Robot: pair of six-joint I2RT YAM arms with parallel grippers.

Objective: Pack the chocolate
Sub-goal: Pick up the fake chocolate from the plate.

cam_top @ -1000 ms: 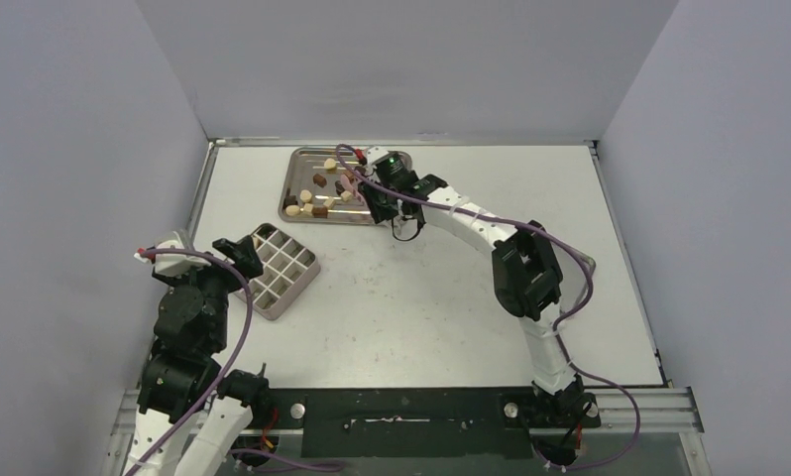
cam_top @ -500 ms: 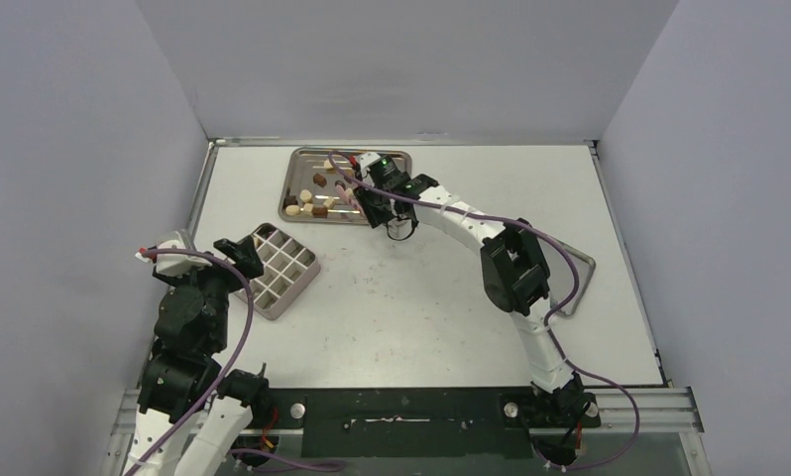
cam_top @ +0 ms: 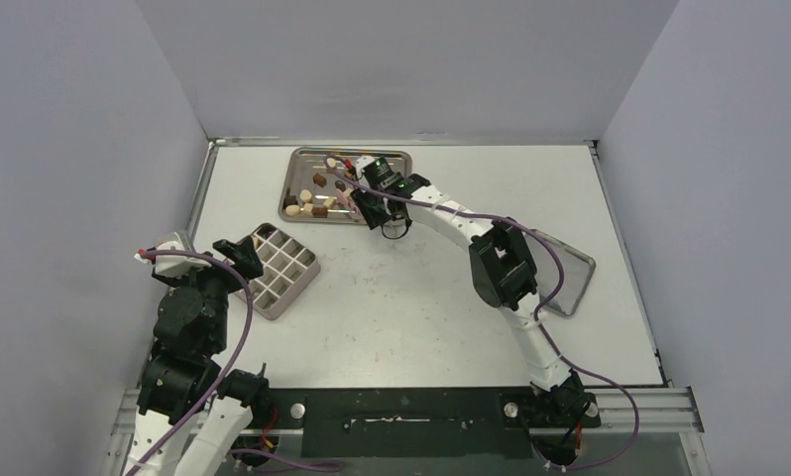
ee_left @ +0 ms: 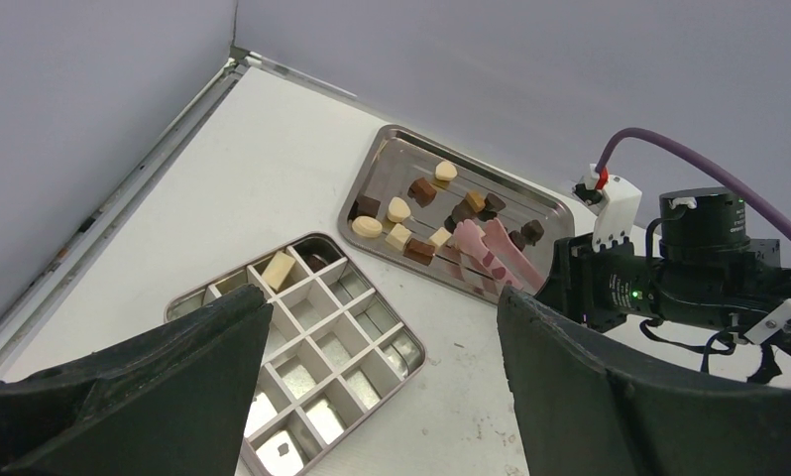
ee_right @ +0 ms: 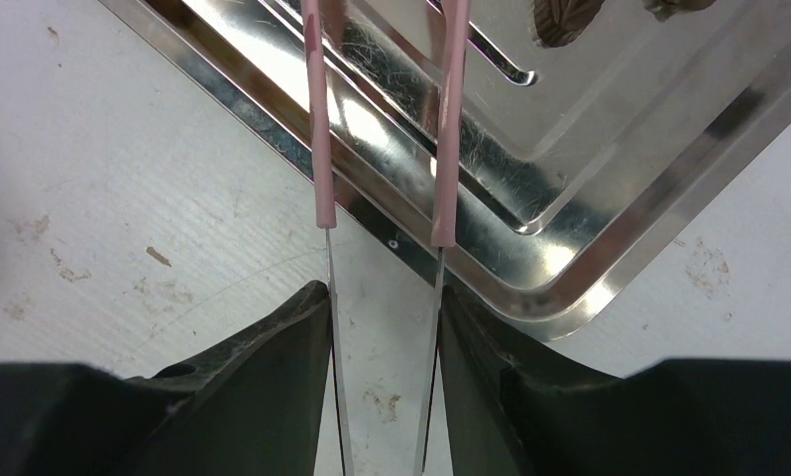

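Swinging leftward since a second ago, the right arm [cam_top: 501,266] carries its elbow closer to the middle of the tabletop and uncovers more of a flat grey rounded-rectangle lid [cam_top: 568,270] lying at the right.

The shallow rectangular stainless-steel tray [cam_top: 399,157] sits at the far side, within that arm's reach. The square metal box with gridded compartments [cam_top: 284,270] lies nearer the left arm, close to the tray.

The left gripper [ee_left: 382,369] hovers just beside that box with its jaws spread wide and nothing between them, seemingly waiting or ready to steady it.

The right gripper [ee_right: 382,307] squeezes the two bare metal arms of the pink-tipped metal tongs [ee_right: 317,129]. The tool suits pieces too small for the fingers, and its tips stand parted over the tray's near corner, grasping nothing.

The small chocolate chunks in dark brown, mid brown and cream [ee_left: 401,210] mostly lie scattered in the tray's left half. One cream chunk and one dark one already sit in far compartments of the box, so packing looks barely begun.

The white tabletop [cam_top: 421,317] is scuffed and speckled with brown marks. Plain pale grey-lilac walls [cam_top: 392,69] enclose it on three sides.
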